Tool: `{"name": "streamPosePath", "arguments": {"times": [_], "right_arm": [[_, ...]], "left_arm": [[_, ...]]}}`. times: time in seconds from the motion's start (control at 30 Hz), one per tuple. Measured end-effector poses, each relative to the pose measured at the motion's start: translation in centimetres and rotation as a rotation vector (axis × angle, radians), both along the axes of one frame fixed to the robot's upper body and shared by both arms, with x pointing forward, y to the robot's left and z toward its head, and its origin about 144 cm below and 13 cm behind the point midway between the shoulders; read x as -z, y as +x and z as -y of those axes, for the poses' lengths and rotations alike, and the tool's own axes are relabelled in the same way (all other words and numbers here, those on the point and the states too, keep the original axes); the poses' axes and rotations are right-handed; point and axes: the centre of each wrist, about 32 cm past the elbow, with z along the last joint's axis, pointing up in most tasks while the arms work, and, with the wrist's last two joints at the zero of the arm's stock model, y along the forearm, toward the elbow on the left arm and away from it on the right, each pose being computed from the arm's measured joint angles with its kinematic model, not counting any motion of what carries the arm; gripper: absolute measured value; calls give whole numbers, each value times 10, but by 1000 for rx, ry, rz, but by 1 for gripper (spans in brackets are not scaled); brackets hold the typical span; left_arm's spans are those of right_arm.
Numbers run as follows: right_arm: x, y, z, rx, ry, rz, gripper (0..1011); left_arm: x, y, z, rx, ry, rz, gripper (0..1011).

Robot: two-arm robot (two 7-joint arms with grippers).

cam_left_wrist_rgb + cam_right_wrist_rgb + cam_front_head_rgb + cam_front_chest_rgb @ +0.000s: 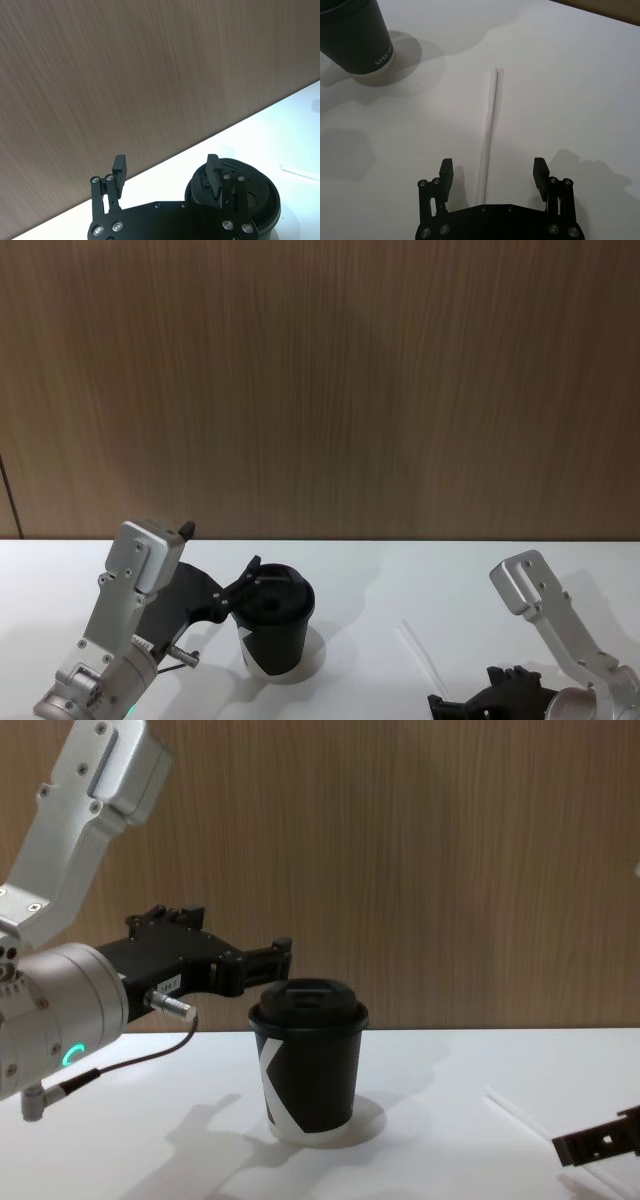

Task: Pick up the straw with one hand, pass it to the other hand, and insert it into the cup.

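Note:
The black cup (275,632) with its domed lid stands upright on the white table, seen from the side in the chest view as cup (308,1065). My left gripper (254,578) hovers open at lid height just left of the cup, one fingertip (214,172) over the lid, nothing held. The white straw (421,645) lies flat on the table to the right of the cup. My right gripper (492,172) is open, and the near end of the straw (490,120) runs between its two fingers. Neither finger touches the straw.
The white table (450,580) extends around the cup and the straw. A brown wood-grain wall (320,390) stands behind its far edge. The left arm's silver wrist (60,1010) with a green ring and a thin cable hangs over the table's left side.

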Motion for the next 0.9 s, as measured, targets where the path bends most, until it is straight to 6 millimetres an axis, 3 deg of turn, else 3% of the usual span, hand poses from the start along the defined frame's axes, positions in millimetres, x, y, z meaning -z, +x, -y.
{"name": "streamPosePath", "arguments": {"times": [0.9], "right_arm": [[10, 3, 1, -2, -12, -35, 1001]], "left_arm": [[0, 0, 0, 0, 0, 0, 1000]]}}
